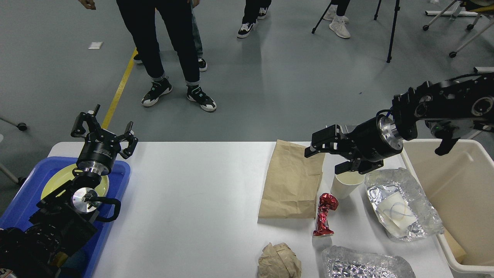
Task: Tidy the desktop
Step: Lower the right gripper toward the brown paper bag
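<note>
The counter (193, 200), a white matte slab with rounded corners, fills the lower part of my head view. My right hand (328, 154) hangs over its far right part, fingers spread and gripping nothing, directly above and beside the white paper cup (343, 185). Left of the cup lies a flat, creased brown paper bag (293, 181). In front of the cup stands a twisted piece of glossy red foil (325, 214). A crumpled brown paper ball (278, 260) sits at the near edge, next to a wrinkled sheet of silver foil (366, 266). A dented aluminium foil tray (403, 202) holds a white item I cannot identify. It touches the smooth beige plastic bin (459, 185) at the right. My left hand (103, 131) is released, fingers apart, above the blue plastic tray (23, 200), which carries a pale yellow round plate (58, 179). No legible writing is visible.
</note>
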### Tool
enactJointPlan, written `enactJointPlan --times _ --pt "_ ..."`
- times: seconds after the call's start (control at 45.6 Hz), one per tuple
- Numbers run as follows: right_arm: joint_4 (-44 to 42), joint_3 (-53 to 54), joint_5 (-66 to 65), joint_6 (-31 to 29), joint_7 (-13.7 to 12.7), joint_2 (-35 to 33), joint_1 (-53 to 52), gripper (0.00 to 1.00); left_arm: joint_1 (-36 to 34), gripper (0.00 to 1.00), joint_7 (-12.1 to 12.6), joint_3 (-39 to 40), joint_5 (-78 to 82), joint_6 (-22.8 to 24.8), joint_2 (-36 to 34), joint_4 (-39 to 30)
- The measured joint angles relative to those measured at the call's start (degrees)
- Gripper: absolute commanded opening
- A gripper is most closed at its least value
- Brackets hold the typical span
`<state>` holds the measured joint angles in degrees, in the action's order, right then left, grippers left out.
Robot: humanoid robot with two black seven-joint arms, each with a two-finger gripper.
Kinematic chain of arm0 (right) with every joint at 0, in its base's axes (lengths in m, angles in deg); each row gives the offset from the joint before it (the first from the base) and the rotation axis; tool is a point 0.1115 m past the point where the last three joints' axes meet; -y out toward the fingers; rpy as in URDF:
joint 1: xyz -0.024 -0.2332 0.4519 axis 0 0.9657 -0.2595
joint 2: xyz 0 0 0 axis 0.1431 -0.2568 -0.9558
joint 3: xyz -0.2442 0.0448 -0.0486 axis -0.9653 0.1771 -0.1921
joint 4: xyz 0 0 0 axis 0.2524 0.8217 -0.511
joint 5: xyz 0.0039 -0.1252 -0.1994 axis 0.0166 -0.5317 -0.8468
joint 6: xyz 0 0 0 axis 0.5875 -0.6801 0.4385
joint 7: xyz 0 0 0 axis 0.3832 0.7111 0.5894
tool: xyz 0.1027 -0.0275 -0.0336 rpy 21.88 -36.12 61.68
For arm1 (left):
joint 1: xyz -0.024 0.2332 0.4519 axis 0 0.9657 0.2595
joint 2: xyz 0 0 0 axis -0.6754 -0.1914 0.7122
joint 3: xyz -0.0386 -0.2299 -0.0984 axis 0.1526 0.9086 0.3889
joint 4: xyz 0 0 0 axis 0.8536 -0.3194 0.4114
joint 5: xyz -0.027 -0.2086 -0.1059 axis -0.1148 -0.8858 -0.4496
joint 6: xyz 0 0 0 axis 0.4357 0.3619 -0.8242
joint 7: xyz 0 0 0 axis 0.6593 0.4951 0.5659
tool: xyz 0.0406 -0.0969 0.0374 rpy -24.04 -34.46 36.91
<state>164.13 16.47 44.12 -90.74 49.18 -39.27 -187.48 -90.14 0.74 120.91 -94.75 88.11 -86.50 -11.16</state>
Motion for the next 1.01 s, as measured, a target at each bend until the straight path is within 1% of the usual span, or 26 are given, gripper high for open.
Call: enactJointPlan --times 0.132,0.197,0.307,0.395,0.679,0.877,1.008 --pt "4.17 -0.94 -0.31 3.10 -0.41 -0.25 -0.15 1.00 0.00 0.96 0.00 0.01 0.00 0.00 0.01 0.00" --pt "6.43 -1.52 -1.17 5.07 -1.55 -0.14 -0.59 1.00 0.00 0.96 0.00 0.01 0.00 0.00 0.01 0.00" --pt "9.74 -2.52 -3.00 8.08 -4.53 0.51 -2.23 1.00 0.00 0.96 0.00 0.01 -0.01 0.00 0.01 0.00" --pt "11.63 -2.99 -3.43 9.17 -5.58 0.64 -4.02 1.00 0.00 0.96 0.00 0.01 -0.01 0.00 0.01 0.00" --pt "20.46 -6.76 -3.58 11.83 -5.93 -1.15 -15.13 1.00 0.00 0.96 0.01 0.01 -0.02 0.02 0.01 0.00" --pt "21.32 -7.27 -3.46 11.89 -5.93 -1.69 -17.36 1.00 0.00 0.96 0.03 0.01 -0.05 0.02 0.00 0.00" --pt "21.45 -7.18 -3.49 11.36 -5.94 -3.62 -17.68 1.00 0.00 0.96 0.03 0.01 -0.04 0.02 0.00 0.00"
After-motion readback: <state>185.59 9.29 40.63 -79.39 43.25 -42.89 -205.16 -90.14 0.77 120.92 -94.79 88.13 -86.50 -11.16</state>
